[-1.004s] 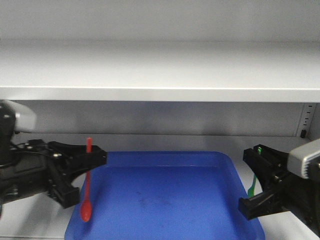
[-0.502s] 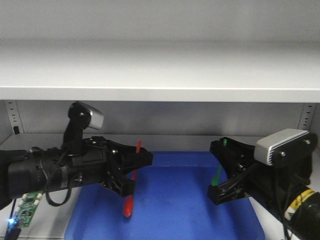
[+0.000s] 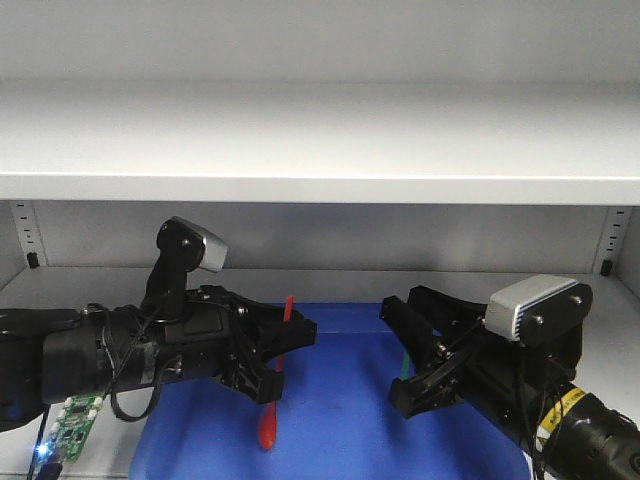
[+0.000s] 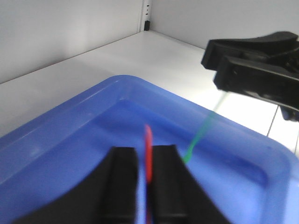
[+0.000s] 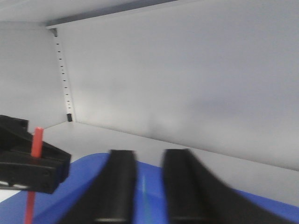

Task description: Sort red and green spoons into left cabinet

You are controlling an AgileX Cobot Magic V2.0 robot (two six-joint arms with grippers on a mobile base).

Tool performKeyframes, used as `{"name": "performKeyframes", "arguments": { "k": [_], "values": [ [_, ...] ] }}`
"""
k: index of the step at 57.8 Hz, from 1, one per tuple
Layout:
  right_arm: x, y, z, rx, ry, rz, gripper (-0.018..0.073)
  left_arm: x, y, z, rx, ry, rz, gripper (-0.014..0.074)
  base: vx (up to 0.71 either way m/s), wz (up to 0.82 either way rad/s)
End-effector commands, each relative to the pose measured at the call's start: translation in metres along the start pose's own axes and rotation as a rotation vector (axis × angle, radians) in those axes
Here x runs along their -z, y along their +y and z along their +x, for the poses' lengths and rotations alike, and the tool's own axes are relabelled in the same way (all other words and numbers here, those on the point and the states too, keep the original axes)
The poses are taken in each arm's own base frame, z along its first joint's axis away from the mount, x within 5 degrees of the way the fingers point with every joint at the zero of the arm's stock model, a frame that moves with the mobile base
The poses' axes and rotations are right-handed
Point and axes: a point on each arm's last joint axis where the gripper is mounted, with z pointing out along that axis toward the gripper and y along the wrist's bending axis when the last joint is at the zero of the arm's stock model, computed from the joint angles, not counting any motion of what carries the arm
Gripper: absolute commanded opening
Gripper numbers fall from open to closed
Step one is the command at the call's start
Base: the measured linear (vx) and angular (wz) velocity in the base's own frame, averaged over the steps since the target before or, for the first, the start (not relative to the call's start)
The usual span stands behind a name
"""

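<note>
Moved since earlier: both arms have swung inward from the outer ends of the blue tray (image 3: 345, 400) and now face each other over its middle.
Red spoon (image 3: 278, 375): pinched partway up its handle by the left gripper (image 3: 292, 336), hanging over the tray's left half.
Red spoon axis: near upright, slightly tilted, bowl down, handle tip up above the jaws.
Green spoon (image 3: 403, 364): only a short green sliver shows, gripped by the right gripper (image 3: 405, 348) over the tray's right half.
Green spoon axis: slanting, handle up toward the jaws; the left wrist view shows the thin green line running down from them; which end is the bowl is hard to tell.
Left cabinet (image 3: 320, 140): pale shelf above, grey back wall behind, tray on the lower shelf.
Risk: the grippers sit near each other, so a further inward move could knock them or cross the spoons.
Risk: thin handles may pivot or slip in the jaws, dropping a spoon.
</note>
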Motion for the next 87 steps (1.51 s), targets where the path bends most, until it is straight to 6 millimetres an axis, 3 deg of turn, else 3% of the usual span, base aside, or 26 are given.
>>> {"name": "performKeyframes", "arguments": {
  "k": [1, 11, 24, 36, 43, 52, 54, 64, 87],
  "values": [
    [-0.001, 0.005, -0.026, 0.007, -0.138, -0.04, 0.0481, 0.009, -0.011, -0.027, -0.017, -0.105, 0.021, 0.0404, 0.0, 0.0],
    [-0.001, 0.004, -0.022, 0.008, -0.104, -0.028, 0.063, 0.013, -0.006, -0.031, -0.183, -0.1, -0.069, 0.0605, 0.0, 0.0],
    [-0.001, 0.004, -0.023, 0.012, -0.097, -0.028, 0.0599, 0.026, -0.005, -0.045, -0.248, -0.112, -0.178, 0.0627, 0.0, 0.0],
    [0.009, 0.008, -0.027, 0.097, 0.006, -0.029, 0.0481, 0.035, -0.012, -0.045, -0.212, -0.08, -0.175, 0.0493, 0.0, 0.0],
    [0.02, 0.005, -0.029, 0.134, 0.126, 0.034, 0.0319, 0.043, -0.018, -0.039, -0.232, -0.019, -0.161, 0.0293, 0.0, 0.0],
    [0.038, 0.003, -0.039, 0.13, 0.217, 0.121, 0.0026, 0.056, -0.03, -0.035, -0.238, 0.03, -0.124, -0.0009, 0.0, 0.0],
    [0.043, 0.003, -0.041, 0.126, 0.233, 0.14, -0.0015, 0.059, -0.033, -0.035, -0.224, 0.033, -0.12, -0.0009, 0.0, 0.0],
    [0.065, 0.001, -0.051, 0.083, 0.315, 0.24, -0.0008, 0.072, -0.041, -0.03, -0.101, 0.039, -0.132, -0.0003, 0.0, 0.0],
    [0.107, 0.004, -0.073, 0.019, 0.332, 0.345, -0.0004, 0.109, -0.059, 0.0, -0.069, 0.028, -0.21, -0.0001, 0.0, 0.0]
  ]
}}
